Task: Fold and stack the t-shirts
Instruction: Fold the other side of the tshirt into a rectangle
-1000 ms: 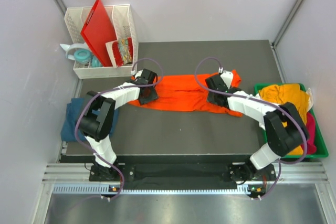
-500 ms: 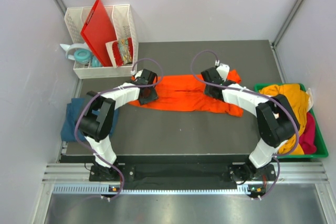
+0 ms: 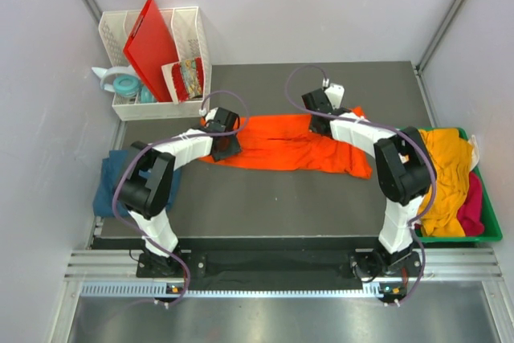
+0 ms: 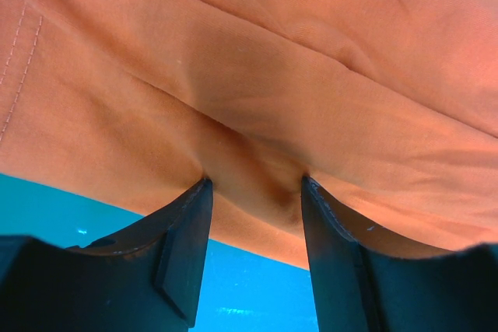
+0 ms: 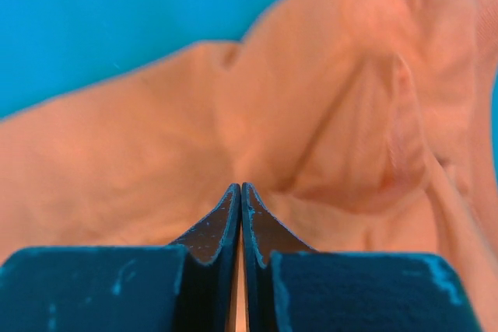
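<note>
The orange t-shirt (image 3: pixel 281 144) lies folded into a long band across the middle of the table (image 3: pixel 265 198), running from 9 o'clock to 3 o'clock and sagging a little toward 4 o'clock at its right end.

The left pincer (image 3: pixel 227 144) sits on the band's 9 o'clock end, so nearly all the shirt stretches away from it toward 3 o'clock. In the left wrist view the left pincer (image 4: pixel 255 184) has its two fingers (image 4: pixel 187 231) standing apart with the orange cloth lying under the tips and nothing bunched between them. It is resting on the cloth, not grasping it. The cloth spreads from the tips toward 12 o'clock, and bare table shows at 6 o'clock below the hem.

The right pincer (image 3: pixel 320 120) is at the band's far edge, about 1 o'clock from the shirt's middle, and most of the cloth lies at 6 to 8 o'clock from it. In the right wrist view the right pincer (image 5: pixel 240 186) is clenched, its fingers pressed flat together. The tips meet the orange cloth where a fold rises at 1 o'clock. Whether any fabric is nipped between them cannot be told.

At the table's 3 o'clock side a green bin (image 3: pixel 490 234) holds a mustard-yellow t-shirt (image 3: pixel 446 166) and a pink t-shirt (image 3: pixel 474 202). A teal-blue t-shirt (image 3: pixel 107 186) lies at the 9 o'clock edge. At 11 o'clock stands a white rack (image 3: pixel 193 30) with a red board (image 3: pixel 152 42).
</note>
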You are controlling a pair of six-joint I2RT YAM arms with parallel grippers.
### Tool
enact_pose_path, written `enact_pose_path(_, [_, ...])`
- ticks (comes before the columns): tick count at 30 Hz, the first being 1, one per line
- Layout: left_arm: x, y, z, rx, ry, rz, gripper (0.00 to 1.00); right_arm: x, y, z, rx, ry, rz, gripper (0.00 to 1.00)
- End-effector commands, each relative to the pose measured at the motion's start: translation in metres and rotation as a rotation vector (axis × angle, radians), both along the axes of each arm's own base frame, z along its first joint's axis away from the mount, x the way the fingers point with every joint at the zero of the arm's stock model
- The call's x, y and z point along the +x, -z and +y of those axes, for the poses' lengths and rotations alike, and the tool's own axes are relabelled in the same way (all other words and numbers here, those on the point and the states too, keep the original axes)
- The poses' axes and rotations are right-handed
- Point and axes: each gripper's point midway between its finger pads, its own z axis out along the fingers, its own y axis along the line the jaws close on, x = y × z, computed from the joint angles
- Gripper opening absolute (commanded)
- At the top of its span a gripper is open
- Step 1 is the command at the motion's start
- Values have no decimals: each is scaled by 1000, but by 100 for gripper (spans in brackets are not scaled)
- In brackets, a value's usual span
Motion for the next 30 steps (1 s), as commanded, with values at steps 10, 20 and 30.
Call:
enact_pose_path(10, [-42, 38, 18, 57, 15, 150, 55, 37, -27, 33, 61, -60, -95, 33])
enact_pose_path(20, [-36, 41, 8, 24, 34, 156, 56, 0, -57, -10, -65, -43, -96, 54])
enact_pose_path(30, [-37, 42, 4, 9, 43, 165, 55, -24, -10, -23, -84, 0, 32, 52])
